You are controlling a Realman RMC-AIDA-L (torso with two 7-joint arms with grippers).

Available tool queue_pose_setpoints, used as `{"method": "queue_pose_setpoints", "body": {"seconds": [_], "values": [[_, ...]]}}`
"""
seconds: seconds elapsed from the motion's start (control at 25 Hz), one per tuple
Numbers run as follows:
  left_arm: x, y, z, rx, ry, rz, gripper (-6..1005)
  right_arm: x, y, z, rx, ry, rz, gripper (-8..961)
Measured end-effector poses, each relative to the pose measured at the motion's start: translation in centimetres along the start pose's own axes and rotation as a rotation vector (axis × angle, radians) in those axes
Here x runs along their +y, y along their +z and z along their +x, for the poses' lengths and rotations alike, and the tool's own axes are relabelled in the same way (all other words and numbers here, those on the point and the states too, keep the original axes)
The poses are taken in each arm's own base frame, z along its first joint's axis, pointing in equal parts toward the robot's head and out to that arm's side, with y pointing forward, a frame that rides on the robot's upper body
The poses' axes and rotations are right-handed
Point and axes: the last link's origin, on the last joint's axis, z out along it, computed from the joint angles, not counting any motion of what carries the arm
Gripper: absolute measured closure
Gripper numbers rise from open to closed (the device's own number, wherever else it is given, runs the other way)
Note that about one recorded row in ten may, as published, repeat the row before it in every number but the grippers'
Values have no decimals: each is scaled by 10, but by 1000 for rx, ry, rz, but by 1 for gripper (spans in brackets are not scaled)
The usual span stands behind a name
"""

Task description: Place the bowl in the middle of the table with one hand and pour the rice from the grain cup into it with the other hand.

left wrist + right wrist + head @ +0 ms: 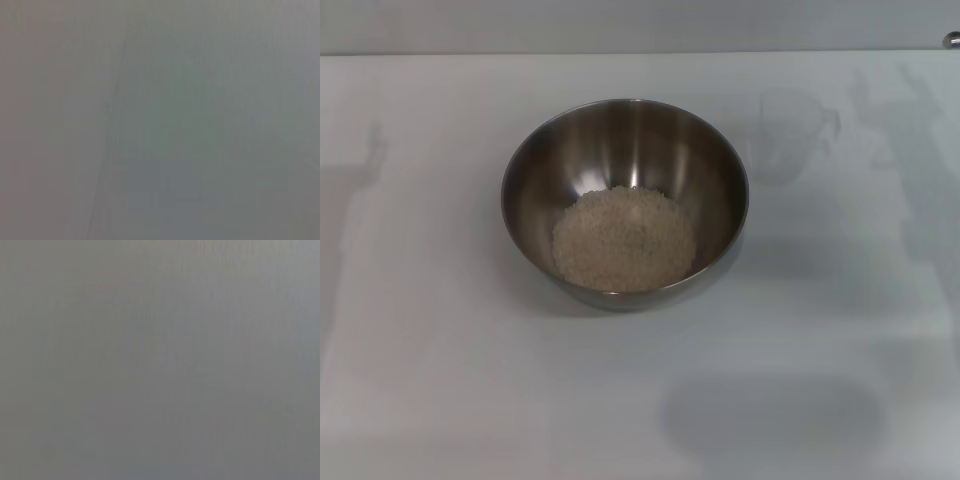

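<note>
The steel bowl (625, 203) stands near the middle of the white table (440, 360) in the head view. A mound of off-white rice (623, 238) lies in its bottom. Behind it to the right stands the transparent grain cup (790, 132), upright, its handle pointing right, looking empty. Neither gripper appears in the head view. Both wrist views show only a plain grey surface, with no fingers and no task objects.
The table's far edge meets a grey wall along the top of the head view. A small dark metal object (952, 40) sits at the far right corner. Faint shadows lie on the tabletop at the left, right and front.
</note>
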Motion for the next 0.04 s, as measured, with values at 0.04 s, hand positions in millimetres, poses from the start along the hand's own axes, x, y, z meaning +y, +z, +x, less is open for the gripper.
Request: {"method": "queue_pose_setpoints", "body": {"seconds": [0.04], "values": [[0,0,1,4,0,0,193,0,0,1,4,0,0,360]]}}
